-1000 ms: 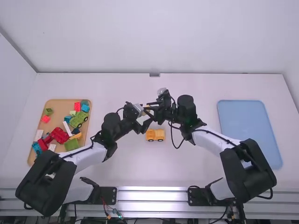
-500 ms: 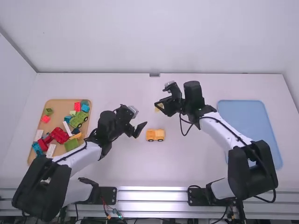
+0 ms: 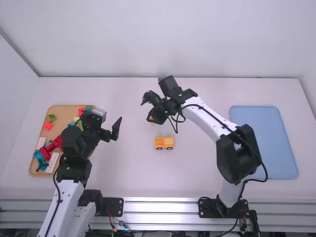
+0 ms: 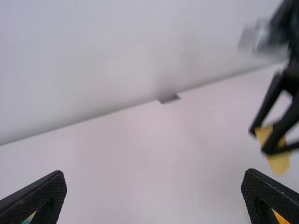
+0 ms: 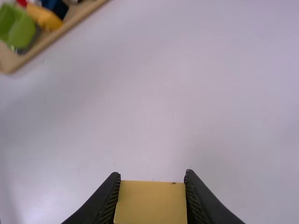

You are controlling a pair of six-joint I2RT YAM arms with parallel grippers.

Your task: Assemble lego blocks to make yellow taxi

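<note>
In the high view my left gripper (image 3: 112, 131) hangs by the wooden tray's right side, its fingers wide apart; between the fingertips (image 4: 154, 186) in the left wrist view there is nothing. My right gripper (image 3: 151, 117) is over the middle of the table, beyond the yellow vehicle base (image 3: 164, 142) with dark wheels, which stands on the table. In the right wrist view my right gripper (image 5: 151, 176) is shut on a yellow block (image 5: 150, 203). The left wrist view has that yellow block (image 4: 279, 162) poking out of the right gripper's fingers.
A wooden tray (image 3: 32, 167) at the left holds red, green, blue and white blocks, partly behind the left arm. On the right lies a blue tray (image 3: 269, 128). White walls border the table's back and left.
The left arm has swung left, away from the middle to the wooden tray. My right gripper first drew back right, then moved left and nearer with the yellow block. The vehicle base has stayed put.
</note>
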